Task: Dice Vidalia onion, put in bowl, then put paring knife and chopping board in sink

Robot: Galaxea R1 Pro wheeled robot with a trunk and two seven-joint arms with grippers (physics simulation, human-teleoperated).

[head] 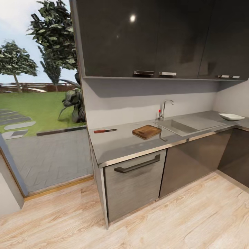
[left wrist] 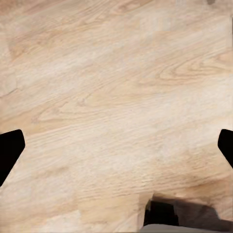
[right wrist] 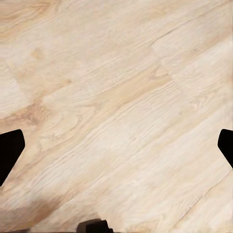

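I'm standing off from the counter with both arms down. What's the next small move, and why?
Probably roll the base forward toward the sink. The countertop looks out of reach, and both wrist cameras see wooden floor between wide-apart fingertips. The Vidalia onion isn't visible yet; the basin's inside is hidden from here.

In the left wrist view, black wedge-shaped fingertips sit at both side edges; a dark blocky body part lies bottom centre. The right wrist view's black fingertips match.

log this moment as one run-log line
phase: approach | paring knife, chopping board on countertop | bowl right of sink | grippers open over floor
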